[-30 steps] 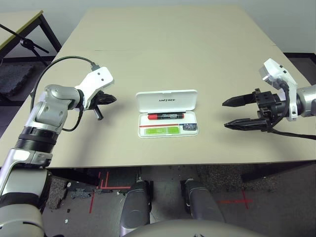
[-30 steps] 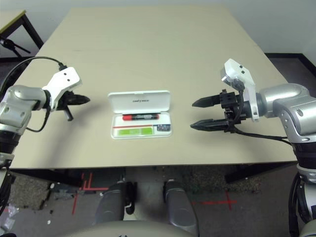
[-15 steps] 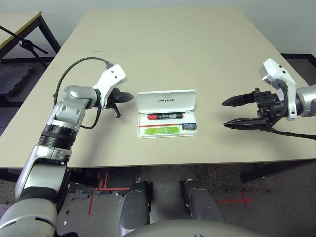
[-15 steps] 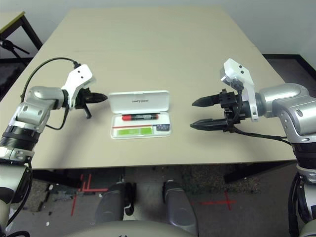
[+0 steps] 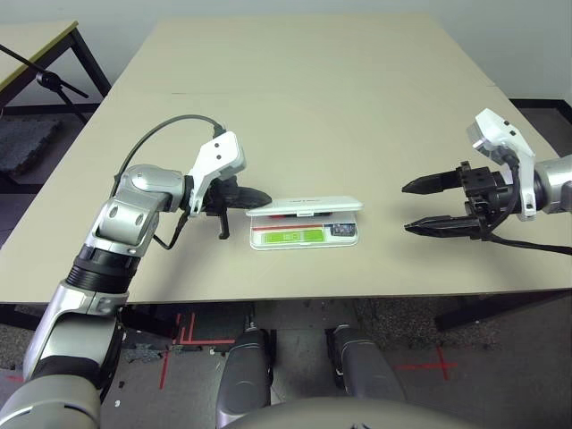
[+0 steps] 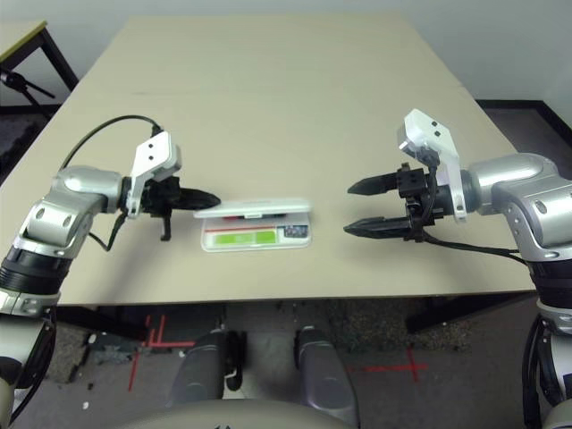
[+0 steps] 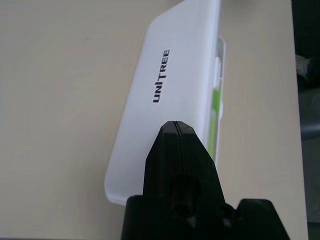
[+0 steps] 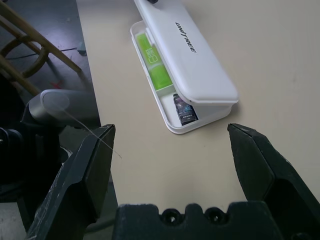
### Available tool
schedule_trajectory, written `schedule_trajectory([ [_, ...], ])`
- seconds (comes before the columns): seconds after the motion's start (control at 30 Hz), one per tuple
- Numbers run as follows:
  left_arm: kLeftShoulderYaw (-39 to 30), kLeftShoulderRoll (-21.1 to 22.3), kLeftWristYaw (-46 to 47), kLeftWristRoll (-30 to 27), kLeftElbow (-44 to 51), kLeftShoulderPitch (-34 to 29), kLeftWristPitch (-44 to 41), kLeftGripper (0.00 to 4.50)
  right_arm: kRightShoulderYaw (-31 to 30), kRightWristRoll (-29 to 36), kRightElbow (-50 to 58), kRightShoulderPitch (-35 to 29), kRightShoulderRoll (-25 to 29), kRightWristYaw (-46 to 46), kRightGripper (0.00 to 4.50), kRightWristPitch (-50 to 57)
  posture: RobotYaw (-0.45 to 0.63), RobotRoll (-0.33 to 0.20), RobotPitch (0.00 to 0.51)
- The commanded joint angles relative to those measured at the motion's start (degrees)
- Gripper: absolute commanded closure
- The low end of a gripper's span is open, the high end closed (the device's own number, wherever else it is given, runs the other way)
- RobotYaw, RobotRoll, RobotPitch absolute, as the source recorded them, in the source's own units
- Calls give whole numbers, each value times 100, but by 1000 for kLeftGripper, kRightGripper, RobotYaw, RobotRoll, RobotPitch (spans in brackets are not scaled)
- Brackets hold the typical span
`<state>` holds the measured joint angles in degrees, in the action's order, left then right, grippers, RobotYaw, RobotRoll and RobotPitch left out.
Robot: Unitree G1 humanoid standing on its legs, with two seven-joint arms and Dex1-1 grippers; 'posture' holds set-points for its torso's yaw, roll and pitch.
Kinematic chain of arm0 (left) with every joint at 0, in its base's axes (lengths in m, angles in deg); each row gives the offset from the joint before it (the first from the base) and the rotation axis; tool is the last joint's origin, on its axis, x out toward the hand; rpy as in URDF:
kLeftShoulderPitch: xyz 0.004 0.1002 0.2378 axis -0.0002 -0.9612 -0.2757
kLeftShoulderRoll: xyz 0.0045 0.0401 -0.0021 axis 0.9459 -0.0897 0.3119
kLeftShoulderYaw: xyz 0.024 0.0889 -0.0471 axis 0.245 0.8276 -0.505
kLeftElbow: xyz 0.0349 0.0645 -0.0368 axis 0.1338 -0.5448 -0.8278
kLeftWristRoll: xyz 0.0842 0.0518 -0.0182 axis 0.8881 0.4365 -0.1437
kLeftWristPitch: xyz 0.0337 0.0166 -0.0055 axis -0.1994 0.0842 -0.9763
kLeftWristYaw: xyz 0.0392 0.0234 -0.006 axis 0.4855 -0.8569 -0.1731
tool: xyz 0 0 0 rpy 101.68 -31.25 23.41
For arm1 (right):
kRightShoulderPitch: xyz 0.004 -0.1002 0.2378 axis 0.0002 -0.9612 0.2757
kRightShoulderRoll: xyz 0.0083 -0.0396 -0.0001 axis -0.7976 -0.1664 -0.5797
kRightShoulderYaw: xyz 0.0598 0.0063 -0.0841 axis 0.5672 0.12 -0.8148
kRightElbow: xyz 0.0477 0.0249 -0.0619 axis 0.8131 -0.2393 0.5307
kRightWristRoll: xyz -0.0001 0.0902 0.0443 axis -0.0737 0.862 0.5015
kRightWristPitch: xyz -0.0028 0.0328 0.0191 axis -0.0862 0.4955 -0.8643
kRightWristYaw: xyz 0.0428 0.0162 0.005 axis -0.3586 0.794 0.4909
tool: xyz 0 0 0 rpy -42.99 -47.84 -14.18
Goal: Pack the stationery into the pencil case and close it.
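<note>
The left jaws point(image 5: 259, 198) are pressed together into 1 blunt tip, set against the left end of the lid point(image 5: 304, 206) of the pencil case point(image 6: 255, 234), which stands half lowered over its tray. In my judgement the step in hand is closing the lid. To do it well, the tip should ride over the lid's top and press downward near the free edge, not shove sideways, or the light case may skid across the tabletop point(image 5: 357, 107). The right jaws point(image 6: 368, 207) hang wide apart and empty, well apart from the case; they could steady its far end.

The case lies at the near middle of the tabletop. Inside sit the light-green bar point(image 8: 159, 77) and the small dark piece point(image 8: 183, 109); a sliver of red marker point(image 5: 284, 214) shows under the lid.
</note>
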<state>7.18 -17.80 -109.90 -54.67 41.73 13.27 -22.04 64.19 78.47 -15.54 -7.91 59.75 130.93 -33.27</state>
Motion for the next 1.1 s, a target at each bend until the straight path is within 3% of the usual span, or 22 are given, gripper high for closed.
schedule_trajectory([
  [0.03,262,-67,35,106,43,-56,25,4465,-126,-92,32,-40,2,-23,0,-83,-97,0,92],
  [0.6,1012,-570,536,1025,-612,331,464,4465,-208,-171,124,-159,6,-115,0,-130,-109,0,95],
  [1.1,1339,-432,461,1503,-802,221,706,4465,-286,-270,124,-154,-75,-181,0,-161,-108,0,98],
])
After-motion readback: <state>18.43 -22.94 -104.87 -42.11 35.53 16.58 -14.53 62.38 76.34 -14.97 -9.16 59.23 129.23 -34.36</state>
